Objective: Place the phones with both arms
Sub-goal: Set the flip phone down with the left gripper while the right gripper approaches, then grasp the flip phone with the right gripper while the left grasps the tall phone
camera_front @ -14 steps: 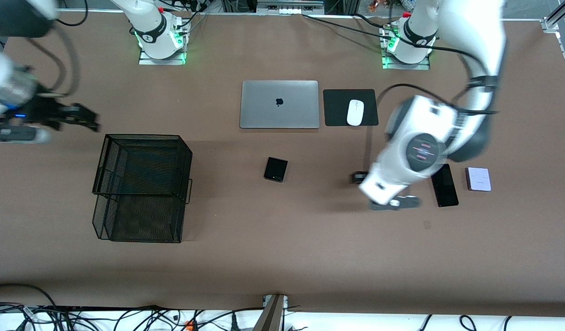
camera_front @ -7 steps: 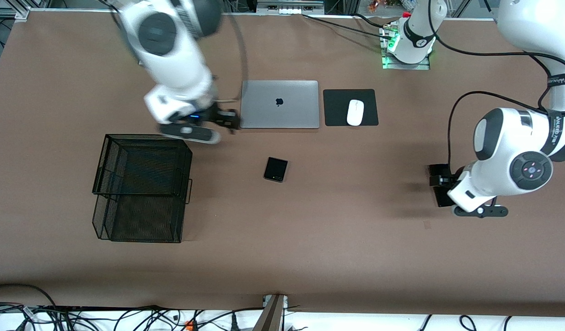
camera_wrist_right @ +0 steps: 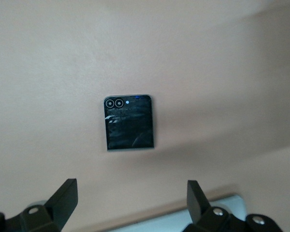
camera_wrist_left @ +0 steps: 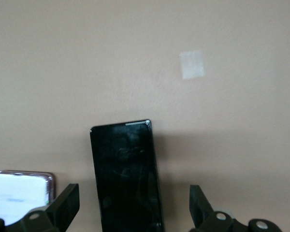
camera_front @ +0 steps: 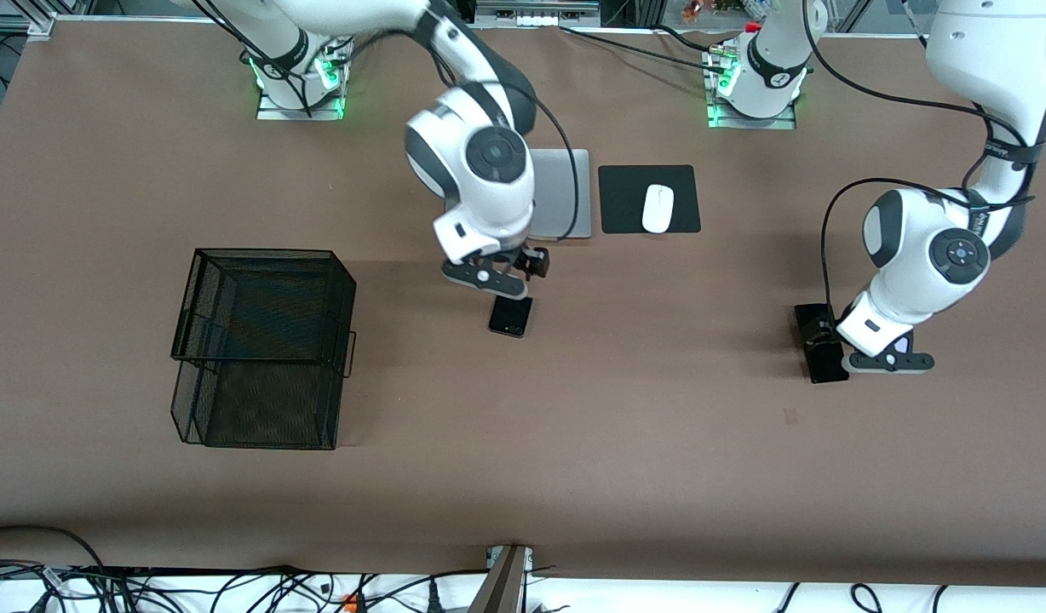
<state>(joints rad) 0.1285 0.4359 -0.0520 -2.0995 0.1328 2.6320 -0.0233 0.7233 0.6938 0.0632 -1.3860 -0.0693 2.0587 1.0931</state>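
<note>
Mostly bare brown table [camera_front: 574, 460] toward the front camera, with wide room there. Toward the right arm's end, a black wire basket [camera_front: 263, 345], well apart from everything else. Next along, the right gripper [camera_front: 523, 268], fingers spread wide and holding nothing, hovering over the edge of the small black phone [camera_front: 510, 317] that faces the laptop [camera_front: 566, 194]; phone flat on the table, lenses at the end toward the front camera, long axis running toward that camera. Then a white mouse [camera_front: 658, 208] on a black pad [camera_front: 649, 198]. Toward the left arm's end, the left gripper [camera_front: 821, 328], fingers wide apart and empty, over the long black phone [camera_front: 825, 362], long axis toward the camera. Just beside it, mostly hidden under the left arm, the white phone [camera_wrist_left: 19, 195].
</note>
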